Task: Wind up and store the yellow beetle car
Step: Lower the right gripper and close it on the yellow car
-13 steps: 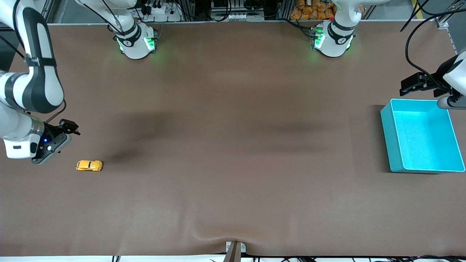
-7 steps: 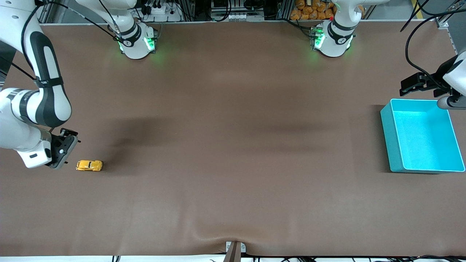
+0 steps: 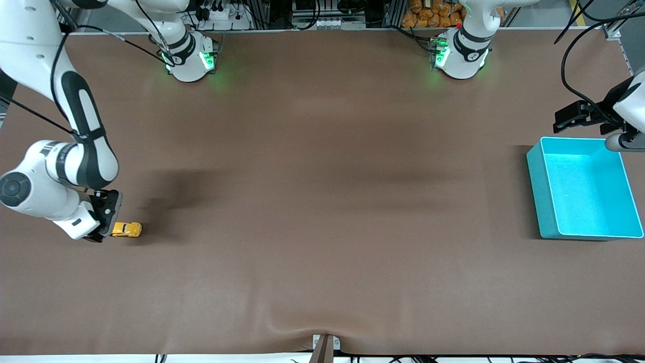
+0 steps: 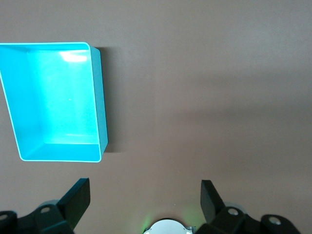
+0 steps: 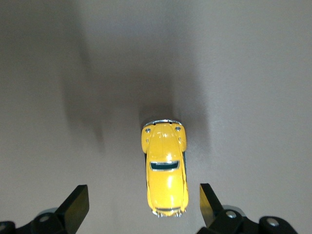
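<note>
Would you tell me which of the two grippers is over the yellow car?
The right gripper, open above the yellow beetle car; the left gripper waits near the turquoise bin.

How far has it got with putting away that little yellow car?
Nothing looks finished yet. The yellow beetle car sits on the table at the right arm's end, ungrasped. The right gripper is open, lined up over the car's end. Still left: grasping it and carrying it to the turquoise bin, which holds nothing. The left gripper waits open near that bin.
</note>
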Controlling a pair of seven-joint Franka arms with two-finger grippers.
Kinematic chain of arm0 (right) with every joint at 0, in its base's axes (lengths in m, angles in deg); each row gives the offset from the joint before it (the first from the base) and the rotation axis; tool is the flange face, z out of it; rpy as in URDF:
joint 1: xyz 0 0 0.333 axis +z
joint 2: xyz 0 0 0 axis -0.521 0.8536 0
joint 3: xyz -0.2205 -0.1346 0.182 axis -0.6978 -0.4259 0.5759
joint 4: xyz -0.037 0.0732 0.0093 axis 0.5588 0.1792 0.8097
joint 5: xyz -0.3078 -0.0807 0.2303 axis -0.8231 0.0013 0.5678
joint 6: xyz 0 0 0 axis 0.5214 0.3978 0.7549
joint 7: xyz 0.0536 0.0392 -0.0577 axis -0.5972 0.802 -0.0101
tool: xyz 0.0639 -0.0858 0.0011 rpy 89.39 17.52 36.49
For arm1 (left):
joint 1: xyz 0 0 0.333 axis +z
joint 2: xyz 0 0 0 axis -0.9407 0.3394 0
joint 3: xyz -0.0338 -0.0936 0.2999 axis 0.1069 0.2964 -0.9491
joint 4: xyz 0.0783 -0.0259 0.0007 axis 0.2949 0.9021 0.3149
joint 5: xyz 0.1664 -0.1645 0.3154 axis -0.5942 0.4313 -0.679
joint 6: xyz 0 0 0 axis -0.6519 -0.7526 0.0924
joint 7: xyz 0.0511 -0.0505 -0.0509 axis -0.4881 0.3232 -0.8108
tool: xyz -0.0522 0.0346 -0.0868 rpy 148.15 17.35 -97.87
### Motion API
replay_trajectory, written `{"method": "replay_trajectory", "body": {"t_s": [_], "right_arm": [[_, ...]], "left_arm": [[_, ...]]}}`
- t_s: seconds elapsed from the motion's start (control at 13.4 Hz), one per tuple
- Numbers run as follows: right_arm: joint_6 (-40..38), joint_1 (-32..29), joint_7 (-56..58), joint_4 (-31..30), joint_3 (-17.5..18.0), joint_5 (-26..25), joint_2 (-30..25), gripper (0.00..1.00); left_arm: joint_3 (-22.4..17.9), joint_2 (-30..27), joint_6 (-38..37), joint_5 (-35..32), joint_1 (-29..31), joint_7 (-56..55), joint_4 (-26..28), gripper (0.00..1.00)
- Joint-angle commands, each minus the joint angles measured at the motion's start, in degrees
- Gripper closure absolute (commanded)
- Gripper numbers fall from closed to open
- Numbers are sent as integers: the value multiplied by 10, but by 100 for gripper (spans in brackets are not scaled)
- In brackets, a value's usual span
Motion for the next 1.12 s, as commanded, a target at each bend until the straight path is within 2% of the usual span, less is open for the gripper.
{"method": "replay_trajectory", "body": {"t_s": [0.0, 0.75, 0.82, 0.9, 1.05], "right_arm": [[8, -9, 11, 6, 3, -6, 19, 0], [57, -13, 18, 7, 3, -7, 44, 0], [66, -13, 34, 8, 3, -7, 47, 6], [77, -14, 43, 8, 3, -6, 50, 36], [78, -16, 45, 10, 3, -6, 52, 79]], "left_arm": [[2, 4, -3, 2, 3, -9, -5, 0], [2, 4, -3, 2, 3, -10, -5, 0], [2, 4, -3, 2, 3, -10, -5, 0], [2, 4, -3, 2, 3, -10, -5, 0], [2, 4, -3, 2, 3, -10, -5, 0]]}}
